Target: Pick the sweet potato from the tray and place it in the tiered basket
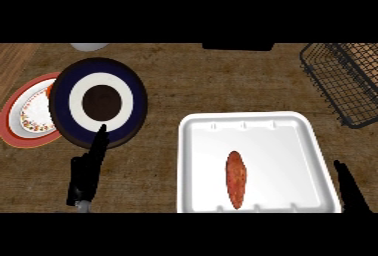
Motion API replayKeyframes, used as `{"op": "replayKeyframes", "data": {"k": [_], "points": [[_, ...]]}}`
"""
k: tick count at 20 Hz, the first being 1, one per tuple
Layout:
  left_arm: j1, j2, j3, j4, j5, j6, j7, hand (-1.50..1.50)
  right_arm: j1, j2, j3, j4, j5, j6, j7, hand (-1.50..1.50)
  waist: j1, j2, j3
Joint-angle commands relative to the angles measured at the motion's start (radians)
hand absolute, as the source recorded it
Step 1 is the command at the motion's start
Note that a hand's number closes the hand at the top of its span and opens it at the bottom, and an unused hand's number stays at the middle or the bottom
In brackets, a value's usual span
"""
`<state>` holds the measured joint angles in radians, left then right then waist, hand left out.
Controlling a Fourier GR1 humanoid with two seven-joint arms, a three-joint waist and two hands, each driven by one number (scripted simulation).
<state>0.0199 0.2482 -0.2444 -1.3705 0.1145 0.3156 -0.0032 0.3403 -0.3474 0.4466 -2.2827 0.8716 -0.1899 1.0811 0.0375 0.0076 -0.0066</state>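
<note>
while the left hand [87, 172] rests open at the lower left, fingers straight and tip overlapping the rim of a dark blue plate [62, 95], the right hand [350, 192] shows only as a dark sliver at the lower right edge; whether it is open or closed cannot be told. between them the sweet potato [235, 179] lies lengthwise in the white tray [255, 121], untouched. the wire tiered basket [345, 80] stands at the upper right, well apart from the tray's contents; an orange-rimmed plate [15, 125] sits partly hidden behind the blue one.

No legible txt or labels anywhere.
</note>
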Motion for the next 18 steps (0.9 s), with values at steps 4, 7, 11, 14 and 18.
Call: {"op": "replayKeyframes", "data": {"k": [4, 7, 11, 14, 18], "points": [[0.003, 0.002, 0.006, -0.019, 0.008, -0.009, 0.042, 0.0, -0.246, 0.189, 0.139, 0.117, 0.236, 0.247, 0.3, -1.5, -0.007, -0.004, 0.002], [0.011, -0.025, -0.007, 0.006, -0.014, 0.016, 0.021, 0.0, -0.268, 0.252, 0.124, 0.238, 0.264, 0.29, 0.295, -1.5, -0.015, -0.003, 0.004], [0.011, -0.011, 0.008, -0.007, -0.011, 0.009, 0.023, 0.0, -0.284, 0.342, 0.123, 0.355, 0.286, 0.347, 0.303, -1.5, -0.017, -0.003, 0.004], [0.037, -0.028, 0.009, -0.014, -0.013, 0.024, 0.014, 0.0, -0.337, 0.344, 0.15, 0.368, 0.258, 0.341, 0.373, -1.5, -0.019, -0.005, 0.005], [0.008, -0.015, 0.044, 0.058, 0.008, -0.022, -0.025, 0.0, -0.399, 0.346, 0.117, 0.4, 0.196, 0.334, 0.371, -1.5, -0.029, -0.004, 0.005]]}}
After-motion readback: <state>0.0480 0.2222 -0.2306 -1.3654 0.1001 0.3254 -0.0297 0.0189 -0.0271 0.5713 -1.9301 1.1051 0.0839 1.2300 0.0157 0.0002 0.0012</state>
